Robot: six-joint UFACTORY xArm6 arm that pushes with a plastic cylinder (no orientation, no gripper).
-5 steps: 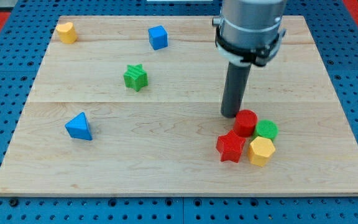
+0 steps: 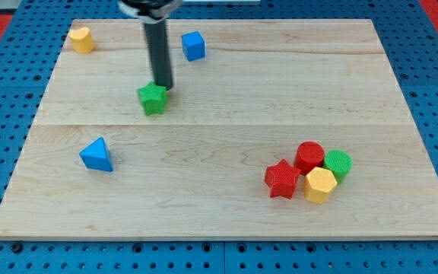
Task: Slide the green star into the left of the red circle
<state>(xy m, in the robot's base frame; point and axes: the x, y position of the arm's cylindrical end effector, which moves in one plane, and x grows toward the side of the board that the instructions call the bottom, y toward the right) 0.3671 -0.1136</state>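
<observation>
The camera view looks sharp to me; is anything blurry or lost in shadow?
Camera view: lighting is even, shadows beneath blocks soft and short. The green star and red circle are crisp. My tip, at the star's upper right, looks slightly soft; the arm's top is cropped.

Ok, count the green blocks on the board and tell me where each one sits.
2. The green star is in the upper left part of the board, with my tip touching its upper right edge. The green circle sits at the lower right, beside the red circle. None looks hidden.
</observation>
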